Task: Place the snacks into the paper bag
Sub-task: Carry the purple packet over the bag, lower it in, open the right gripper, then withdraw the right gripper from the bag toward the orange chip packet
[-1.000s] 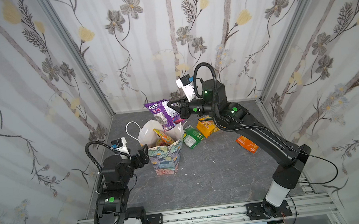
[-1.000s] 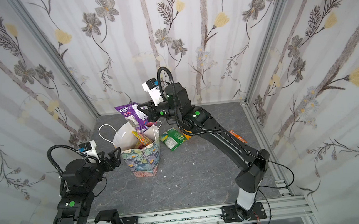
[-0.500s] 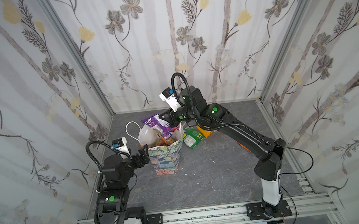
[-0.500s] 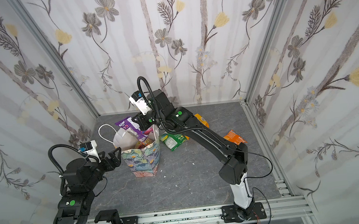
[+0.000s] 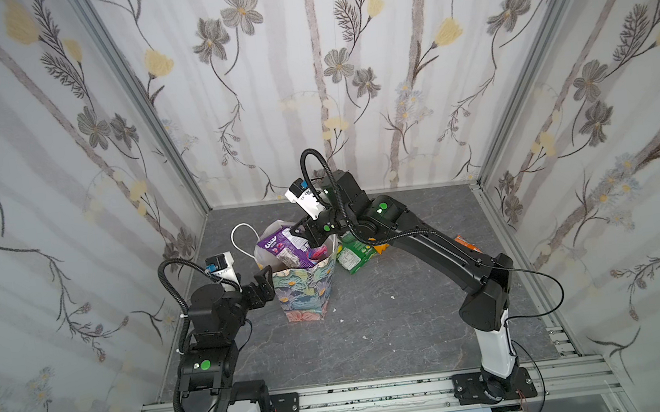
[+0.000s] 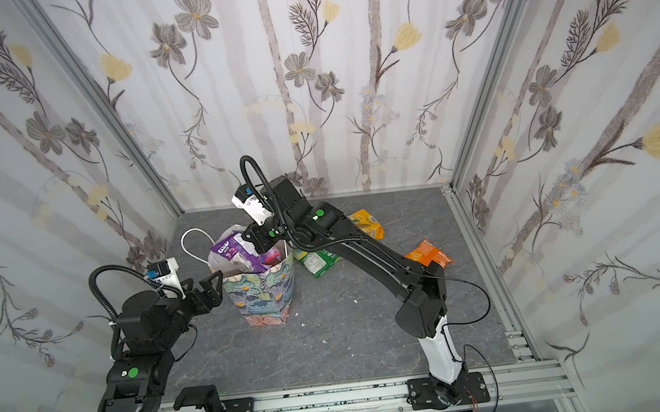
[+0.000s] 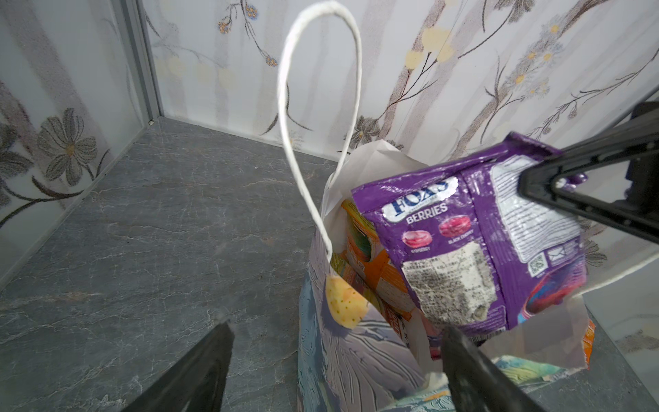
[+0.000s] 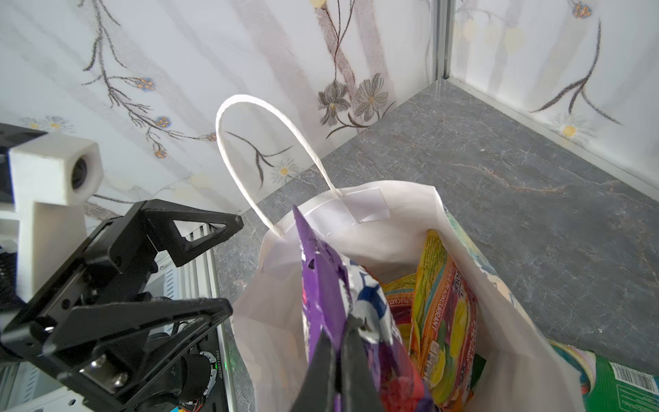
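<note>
A: Room?
B: Flowered walls (image 5: 306, 71), grey marbled floor (image 5: 396, 334).
A: Left to right?
B: Left gripper (image 5: 266, 282) spread at the upright paper bag (image 5: 306, 293). Right gripper (image 5: 298, 235) pinches a purple packet (image 5: 282, 249) in its mouth. Green packet (image 5: 352, 255) and orange packet (image 6: 427, 255) lie on the floor.

My right claw (image 8: 342, 328), black; the purple packet (image 7: 463, 249), white-lettered; the paper bag (image 5: 306, 293), pastel blue-green-pink floral outside, white within; floor (image 5: 395, 325), grey, marble-veined.
</note>
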Robot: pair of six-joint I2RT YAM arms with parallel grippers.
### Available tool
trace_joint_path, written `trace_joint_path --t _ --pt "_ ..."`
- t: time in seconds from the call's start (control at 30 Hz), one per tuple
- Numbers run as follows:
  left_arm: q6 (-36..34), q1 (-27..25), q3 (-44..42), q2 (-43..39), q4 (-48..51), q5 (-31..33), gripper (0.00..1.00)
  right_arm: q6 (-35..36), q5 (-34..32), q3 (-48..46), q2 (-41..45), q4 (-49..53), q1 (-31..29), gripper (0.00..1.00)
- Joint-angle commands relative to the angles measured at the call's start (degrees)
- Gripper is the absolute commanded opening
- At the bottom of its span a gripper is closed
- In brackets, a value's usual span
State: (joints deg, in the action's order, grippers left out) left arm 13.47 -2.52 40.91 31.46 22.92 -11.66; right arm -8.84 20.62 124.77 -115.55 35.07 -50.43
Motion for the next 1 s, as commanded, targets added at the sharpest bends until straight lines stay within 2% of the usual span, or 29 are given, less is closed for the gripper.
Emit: trace_joint_path --t 0.0,0.13,0.27,0.37,0.47,0.97 --pt "-0.6 0.1 -0.1 0.0 -1.4 -0.3 0.91 1.2 0.9 1.2 -0.9 1.4 -0.1 0.0" --pt "-0.6 0.0 0.0 0.2 -1.4 -0.4 0.9 2.7 -3.4 7.5 -4.4 7.0 -0.6 0.05" --pt "-0.6 0.1 0.0 0.1 -1.4 -0.5 0.9 3.6 -7.3 10.5 -5.7 8.5 -1.2 0.2" --pt "-0.6 0.1 -0.1 0.1 -1.4 -0.4 0.9 3.7 -8.4 10.6 -5.3 7.9 -1.3 0.38" --pt "-0.6 0.0 -0.1 0.1 -1.4 -0.4 0.9 3.5 -6.6 10.6 -4.6 7.2 -1.4 0.45" --pt "-0.6 0.0 -0.1 0.0 -1.4 -0.3 0.9 3.0 -10.2 10.6 -0.4 5.0 -1.7 0.46"
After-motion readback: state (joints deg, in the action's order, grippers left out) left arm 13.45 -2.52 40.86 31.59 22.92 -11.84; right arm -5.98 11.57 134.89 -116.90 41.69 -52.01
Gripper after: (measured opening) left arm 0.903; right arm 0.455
